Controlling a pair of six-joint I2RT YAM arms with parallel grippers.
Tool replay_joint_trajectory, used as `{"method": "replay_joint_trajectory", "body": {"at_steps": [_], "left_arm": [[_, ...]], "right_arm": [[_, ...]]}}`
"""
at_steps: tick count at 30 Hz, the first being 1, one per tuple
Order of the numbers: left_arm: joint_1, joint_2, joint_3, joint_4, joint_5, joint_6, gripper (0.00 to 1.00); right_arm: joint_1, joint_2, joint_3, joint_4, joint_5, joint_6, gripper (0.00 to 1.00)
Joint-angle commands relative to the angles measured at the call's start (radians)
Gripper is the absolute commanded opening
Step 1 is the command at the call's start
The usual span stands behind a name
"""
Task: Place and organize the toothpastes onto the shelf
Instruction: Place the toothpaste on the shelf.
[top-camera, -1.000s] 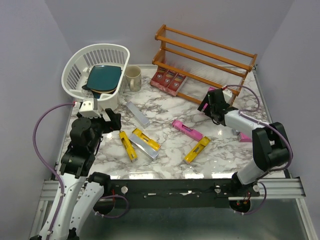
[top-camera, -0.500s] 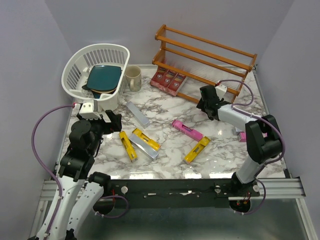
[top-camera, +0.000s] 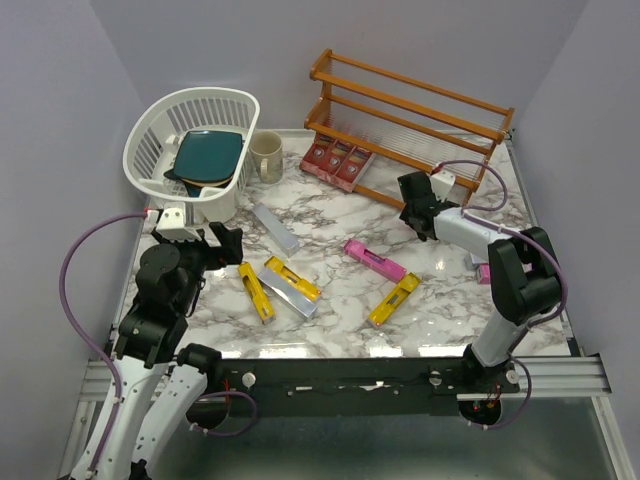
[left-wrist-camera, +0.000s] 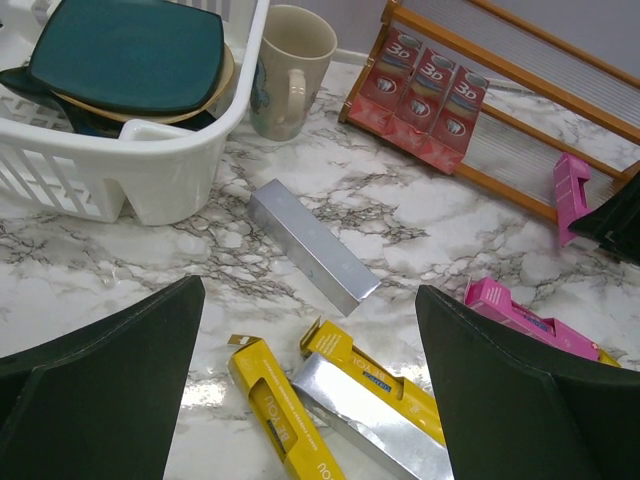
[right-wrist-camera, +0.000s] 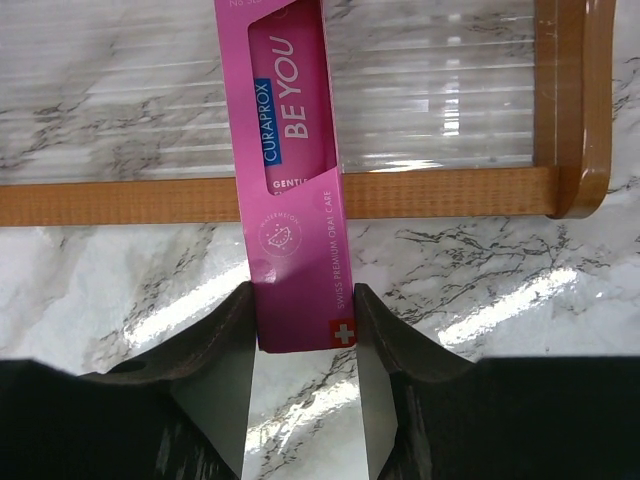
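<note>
Pink toothpaste carton (right-wrist-camera: 292, 170) clamped in right gripper (right-wrist-camera: 302, 312), crossing front rail of shelf (right-wrist-camera: 440, 192), left gripper (left-wrist-camera: 310, 300) spread wide, empty

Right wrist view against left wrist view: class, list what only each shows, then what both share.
Right wrist only: the right gripper closed on the end of a magenta-pink rectangular carton, its print readable. Left wrist only: white plastic basket, beige mug, three red cartons, silver-grey carton, yellow cartons. Both: that pink carton, the reddish-brown wooden shelf, the marble table.
</note>
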Motion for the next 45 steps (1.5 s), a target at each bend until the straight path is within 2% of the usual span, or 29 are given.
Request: {"method": "replay_joint_trajectory", "body": {"at_steps": [1, 23, 28, 31, 32, 35, 45], "left_arm": [[-0.009, -0.017, -0.006, -0.005, -0.027, 0.012, 0.99], [-0.012, -0.012, -0.009, -0.003, -0.033, 0.012, 0.99], [-0.012, -0.011, -0.009, -0.003, -0.032, 0.012, 0.99], [-0.012, -0.009, -0.009, -0.003, -0.030, 0.012, 0.99], [-0.012, -0.011, -0.010, -0.003, -0.030, 0.012, 0.99], [-0.012, -0.011, -0.010, -0.003, -0.027, 0.012, 0.99], [-0.012, -0.011, -0.010, -0.002, -0.024, 0.012, 0.99]], "right_arm": [[-0.022, -0.006, 0.022, -0.066, 0.085, 0.025, 0.41], [-0.185, -0.077, -0.051, -0.056, 0.030, 0.042, 0.42], [-0.191, -0.083, -0.037, -0.086, 0.030, 0.045, 0.48], [-0.194, -0.099, -0.044, -0.093, 0.027, 0.044, 0.56], [-0.194, -0.103, -0.049, -0.091, 0.028, 0.044, 0.62], [-0.194, -0.116, -0.054, -0.096, 0.031, 0.044, 0.68], [-0.199, -0.123, -0.057, -0.120, 0.038, 0.059, 0.69]]}}
